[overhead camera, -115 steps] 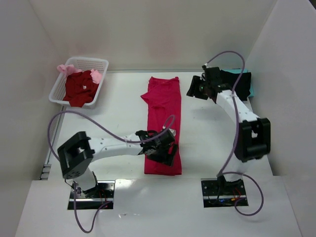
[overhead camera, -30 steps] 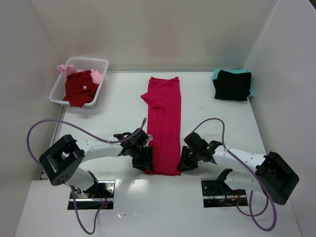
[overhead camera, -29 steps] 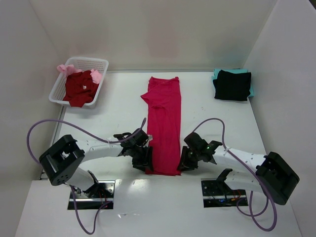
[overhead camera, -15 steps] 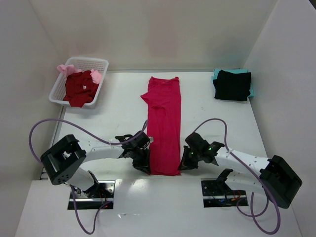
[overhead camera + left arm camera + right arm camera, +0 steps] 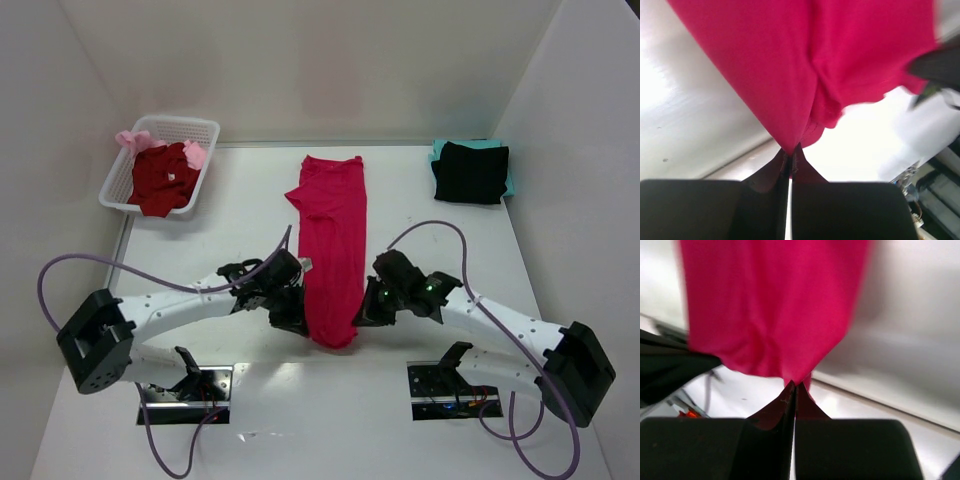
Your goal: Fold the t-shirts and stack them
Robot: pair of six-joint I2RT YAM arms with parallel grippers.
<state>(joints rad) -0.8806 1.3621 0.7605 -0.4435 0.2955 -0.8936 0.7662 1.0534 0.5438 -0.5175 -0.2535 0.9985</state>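
Crosswise fold of the crimson-pink t-shirt (image 5: 331, 225), at the start of the lift. The garment lies as a long narrow strip down the middle of the table (image 5: 230, 230), neck end far, hem end near. The left gripper (image 5: 296, 312) holds the near-left corner of the hem and the right gripper (image 5: 364, 312) the near-right corner. Both wrist views show the jaws pressed together on a pinch of the red cloth, which hangs away from them in folds. The near end is raised off the table and drawn inward, so the hem looks narrower than the strip beyond it. Judged from this, the lengthwise folds are done and the step in hand is carrying the hem toward the neck. The next move calls for both arms to travel far together at matched height and spacing, keeping the hem taut and square, and then to lay it down level with the neck end before letting go. Finished work sits at the far right: a folded black t-shirt (image 5: 470, 172) on a teal t-shirt (image 5: 437, 150). A basket (image 5: 185, 120) at the far left holds a dark red t-shirt (image 5: 160, 180) and a pale pink t-shirt (image 5: 130, 138), not yet folded. Half a second earlier the hem lay flat by the near edge with the grippers at its corners; since then both have risen and moved a little toward the neck end, taking the hem along.
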